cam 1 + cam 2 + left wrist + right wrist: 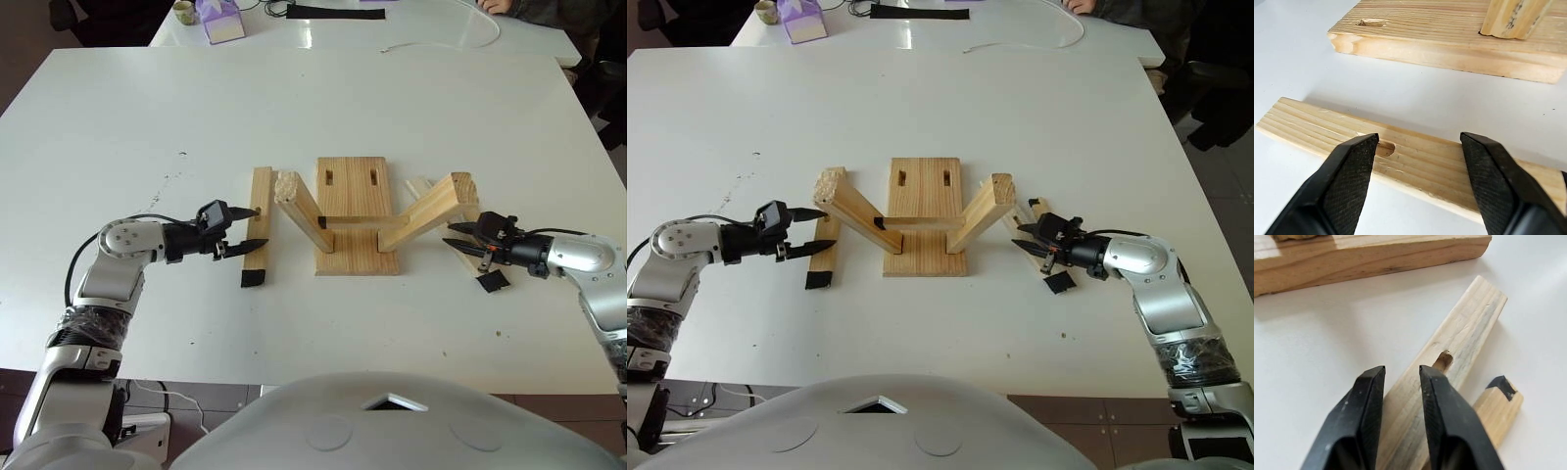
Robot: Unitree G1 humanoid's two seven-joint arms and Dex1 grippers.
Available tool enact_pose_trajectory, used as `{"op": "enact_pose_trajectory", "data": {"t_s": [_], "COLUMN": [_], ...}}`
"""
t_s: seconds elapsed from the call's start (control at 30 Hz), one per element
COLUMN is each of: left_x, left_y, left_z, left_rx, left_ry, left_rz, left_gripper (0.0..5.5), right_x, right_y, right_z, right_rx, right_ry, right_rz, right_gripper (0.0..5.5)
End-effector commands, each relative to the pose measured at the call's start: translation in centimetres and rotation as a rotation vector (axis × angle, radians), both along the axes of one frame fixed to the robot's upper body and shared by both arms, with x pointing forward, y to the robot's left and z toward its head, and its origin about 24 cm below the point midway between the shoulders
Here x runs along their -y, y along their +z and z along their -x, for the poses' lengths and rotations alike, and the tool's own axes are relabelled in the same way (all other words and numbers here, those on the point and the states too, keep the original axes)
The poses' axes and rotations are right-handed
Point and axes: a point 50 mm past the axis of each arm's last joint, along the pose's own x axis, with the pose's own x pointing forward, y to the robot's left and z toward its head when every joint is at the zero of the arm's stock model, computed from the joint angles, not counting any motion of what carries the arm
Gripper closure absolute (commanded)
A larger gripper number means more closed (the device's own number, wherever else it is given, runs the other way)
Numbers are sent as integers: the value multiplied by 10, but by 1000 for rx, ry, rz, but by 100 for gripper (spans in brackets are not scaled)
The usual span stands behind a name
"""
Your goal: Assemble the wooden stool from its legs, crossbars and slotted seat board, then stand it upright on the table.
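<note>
Left jaws: the left gripper [1419,147] is spread wide and holds nothing. Its tips sit over the loose leg [1312,127], spaced along its length. Contact with the wood cannot be told.
Right jaws: the right gripper [1400,374] shows only a narrow gap with nothing in it. Its tips sit over the near part of the holed slat [1469,328].
Loose leg: it lies flat on the table [147,117], just left of the seat board [353,181] and parallel to the board's side edge. It has a small hole in the upper face and a black pad [252,279] on the near end.
Holed slat: it lies flat on the table to the right of the board. A short piece [1493,411] with a black end lies just beside it.
Seat board: it lies flat near the table's middle, with two slots [330,177] toward its far edge.
Fitted legs: the left leg [304,213] and the right leg [431,208] rise from the board's near half. They are tilted outward in a V.
Crossbar [353,222]: it spans between the two fitted legs, low down near the board.
Stool: partly assembled and not standing upright.
Far table: a tissue box [220,20], a cup [183,12] and a black strip [335,12].
</note>
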Motion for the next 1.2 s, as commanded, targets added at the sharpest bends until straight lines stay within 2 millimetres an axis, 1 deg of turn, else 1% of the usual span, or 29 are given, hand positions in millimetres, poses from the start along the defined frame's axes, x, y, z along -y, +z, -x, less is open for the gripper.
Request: {"op": "enact_pose_trajectory", "data": {"t_s": [0.03, 0.1, 0.2, 0.33, 0.4, 0.43, 0.53, 0.63, 0.7, 0.8, 0.9, 1.0, 1.1, 1.2], "left_x": [-5, 8, 31, 57, 65, 67, 76, 93, 106, 120, 117, 116, 121, 124], "left_y": [-4, 13, 38, 68, 75, 75, 67, 55, 53, 61, 65, 60, 56, 55], "left_z": [6, -6, -17, -21, -21, -20, -17, -8, -1, 7, 7, 7, 10, 7], "left_rx": [-80, -21, 51, 90, 90, 86, 69, 34, 20, 4, -2, -14, -20, -16], "left_ry": [35, 27, -2, -38, -57, -64, -91, -142, -184, -232, -226, -220, -231, -220], "left_rz": [-12, 64, 151, 278, 298, 296, 258, 253, 285, 353, 358, 335, 323, 323], "left_gripper": [239, 239, 239, 239, 239, 239, 239, 239, 239, 239, 239, 239, 239, 239], "right_x": [3, -3, -15, -22, -23, -24, -31, -44, -51, -52, -48, -45, -44, -46], "right_y": [-9, -4, 6, 19, 23, 25, 25, 18, 16, 13, 11, 6, 0, -4], "right_z": [10, 11, 12, 13, 15, 15, 24, 33, 29, 18, 0, -19, -37, -48], "right_rx": [-69, -50, -25, -12, -10, -11, -48, -95, -104, -102, -82, -48, -8, 25], "right_ry": [-30, -12, 32, 87, 110, 122, 200, 302, 330, 325, 285, 226, 161, 135], "right_rz": [28, 15, -7, -10, -2, 0, -2, -17, -22, -13, 3, 14, 33, 39], "right_gripper": [422, 422, 422, 422, 422, 422, 422, 422, 422, 422, 422, 422, 422, 422]}}
